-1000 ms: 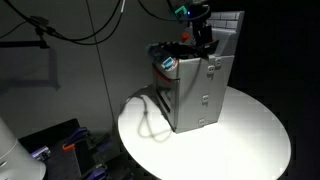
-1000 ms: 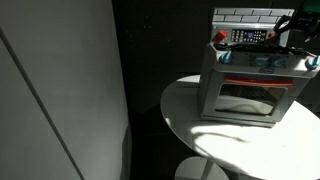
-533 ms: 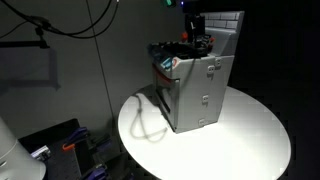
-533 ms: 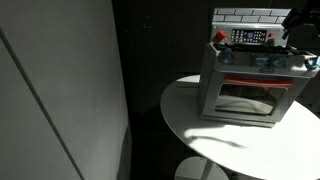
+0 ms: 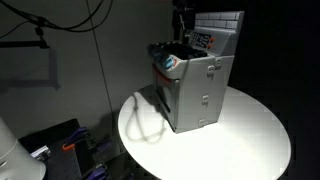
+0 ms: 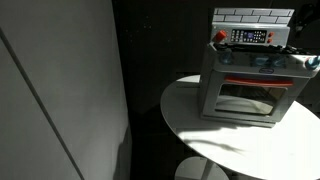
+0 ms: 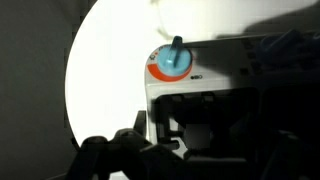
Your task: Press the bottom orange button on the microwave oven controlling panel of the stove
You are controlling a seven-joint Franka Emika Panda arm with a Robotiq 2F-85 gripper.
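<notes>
The small grey stove (image 5: 203,92) stands on a round white table (image 5: 255,135) and also shows in the other exterior view (image 6: 252,92). Its dark controlling panel (image 5: 203,38) with red-orange marks sits below the white brick back wall (image 5: 226,22), and shows again here (image 6: 250,37). My gripper (image 5: 182,16) hangs above the stove top, clear of the panel. It is partly cut off at a frame edge (image 6: 303,18). In the wrist view I look down on a blue-and-orange knob (image 7: 172,62). My fingers (image 7: 198,165) are dark silhouettes there, so their state is unreadable.
Black cables (image 5: 70,25) hang at the upper left. Clutter with an orange item (image 5: 70,146) lies on a black stand beside the table. A pale flat panel (image 6: 55,90) fills the left. The table edge (image 6: 185,135) is close to the stove front.
My gripper has risen from in front of the controlling panel to above the stove. The panel, covered before, now shows. The stove has not moved.
</notes>
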